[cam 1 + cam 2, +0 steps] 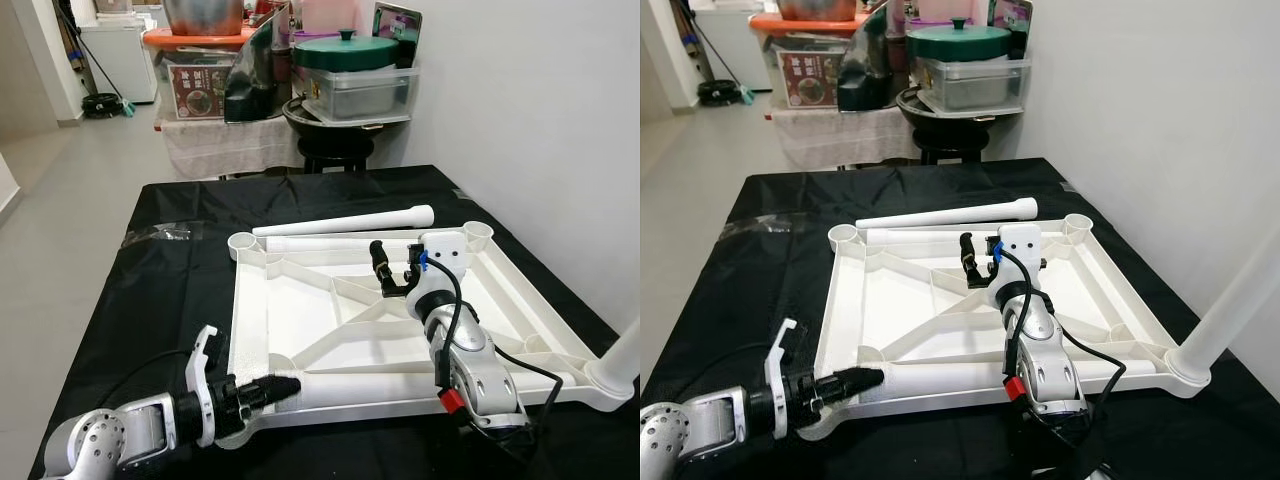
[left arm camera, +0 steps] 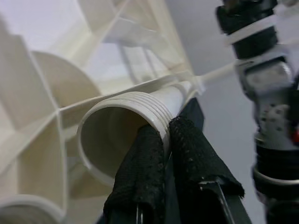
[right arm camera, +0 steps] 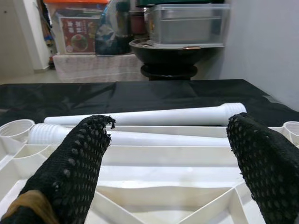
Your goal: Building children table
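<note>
Nearest the robot, the left gripper (image 1: 268, 388) is reaching in from the low left, its two black fingers (image 2: 154, 172) pressed together on the threaded rim of a white table leg (image 1: 370, 382) that is lying along the near edge of the upturned white tabletop (image 1: 300, 310). In the left wrist view one fingertip is sitting inside the leg's open mouth and the other outside it, so the rim is being pinched between them. The tabletop is lying underside up on a black cloth (image 1: 150, 290), showing its ribs and a round socket at each corner. At its near right corner another leg (image 1: 1230, 310) is standing in its socket and rising out of frame. Above the middle of the tabletop the right gripper (image 1: 392, 270) is hovering with its fingers (image 3: 70, 172) spread wide and nothing between them. Beyond it, two more legs (image 1: 345, 222) are lying side by side along the tabletop's far edge, one inside the rim and one just outside on the cloth. Farther back, a black stool (image 1: 335, 145) and a covered table are carrying boxes, a clear tub (image 1: 365, 92) and a green lid (image 1: 345, 52) against the wall
</note>
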Available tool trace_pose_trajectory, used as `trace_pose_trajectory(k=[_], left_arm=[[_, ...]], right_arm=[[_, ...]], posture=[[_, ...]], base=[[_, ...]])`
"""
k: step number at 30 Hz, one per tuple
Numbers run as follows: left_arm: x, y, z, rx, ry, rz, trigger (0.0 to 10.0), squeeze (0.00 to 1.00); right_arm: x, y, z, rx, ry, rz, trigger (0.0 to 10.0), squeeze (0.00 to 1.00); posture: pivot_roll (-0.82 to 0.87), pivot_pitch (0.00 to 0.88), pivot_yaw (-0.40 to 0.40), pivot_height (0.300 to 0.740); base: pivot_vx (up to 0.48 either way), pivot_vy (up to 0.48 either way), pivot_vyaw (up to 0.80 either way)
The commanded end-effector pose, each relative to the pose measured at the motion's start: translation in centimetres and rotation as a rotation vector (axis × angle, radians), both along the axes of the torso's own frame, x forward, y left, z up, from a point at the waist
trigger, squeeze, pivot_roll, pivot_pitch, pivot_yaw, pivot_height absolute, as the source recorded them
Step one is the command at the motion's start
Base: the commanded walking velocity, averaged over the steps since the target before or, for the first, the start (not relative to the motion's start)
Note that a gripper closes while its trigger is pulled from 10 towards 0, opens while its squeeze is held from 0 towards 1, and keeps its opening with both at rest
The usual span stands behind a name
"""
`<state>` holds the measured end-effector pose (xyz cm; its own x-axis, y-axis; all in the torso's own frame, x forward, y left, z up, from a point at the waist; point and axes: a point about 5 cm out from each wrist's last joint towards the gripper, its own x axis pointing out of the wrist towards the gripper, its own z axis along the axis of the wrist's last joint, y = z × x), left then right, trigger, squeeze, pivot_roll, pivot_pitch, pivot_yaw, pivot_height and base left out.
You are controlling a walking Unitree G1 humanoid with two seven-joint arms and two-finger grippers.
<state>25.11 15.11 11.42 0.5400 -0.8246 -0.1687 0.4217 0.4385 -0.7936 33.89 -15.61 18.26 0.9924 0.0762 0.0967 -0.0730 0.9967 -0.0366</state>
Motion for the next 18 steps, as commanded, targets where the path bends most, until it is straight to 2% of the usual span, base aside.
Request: trace_pose_trajectory(k=[1, 3, 4, 6, 8, 9, 16, 18], left_arm=[[-0.3, 0.0, -0.4, 0.018, 0.02, 0.004, 0.0, 0.0], [-0.2, 0.2, 0.2, -0.006, -0.013, 0.017, 0.0, 0.0], [-0.1, 0.3, 0.6, -0.019, -0.029, 0.022, 2.6, 0.0], [-0.2, 0.5, 1.4, -0.043, -0.065, 0.028, 5.8, 0.0], [-0.3, 0.5, 1.6, -0.052, -0.077, 0.027, 5.8, 0.0], [-0.4, 0.6, 1.9, -0.05, -0.088, 0.031, 10.0, 0.0], [-0.7, 1.4, 2.9, -0.029, -0.163, 0.066, 10.0, 0.0], [-0.7, 1.9, 3.2, -0.044, -0.188, 0.093, 10.0, 0.0]], right_arm=[[0.1, -0.2, 0.6, 0.003, -0.018, -0.013, 10.0, 0.0], [0.2, -0.4, 0.9, 0.006, -0.028, -0.018, 10.0, 0.0], [0.2, -0.4, 1.0, 0.008, -0.034, -0.018, 10.0, 0.0], [0.2, -0.3, 1.2, 0.012, -0.044, -0.018, 10.0, 0.0], [0.2, -0.3, 1.2, 0.012, -0.047, -0.018, 10.0, 0.0], [0.2, -0.4, 1.3, 0.013, -0.05, -0.019, 10.0, 0.0], [0.6, -1.6, 2.5, 0.027, -0.082, -0.04, 10.0, 0.0], [0.7, -1.9, 3.5, 0.074, -0.109, -0.032, 10.0, 0.0]], posture=[[0.05, 0.0, -0.012, 0.74], [0.05, 0.0, -0.013, 0.74], [0.05, 0.0, -0.013, 0.74], [0.05, 0.0, -0.014, 0.74], [0.05, 0.0, -0.014, 0.74], [0.06, 0.0, -0.015, 0.74], [0.06, 0.0, -0.017, 0.74], [0.06, 0.0, -0.019, 0.74]], base=[[0.0, 0.0, 0.0], [0.0, 0.0, 0.0], [0.0, 0.0, 0.0], [0.0, 0.0, 0.0], [0.0, 0.0, 0.0], [0.0, 0.0, 0.0], [0.0, 0.0, 0.0], [0.0, 0.0, 0.0]])
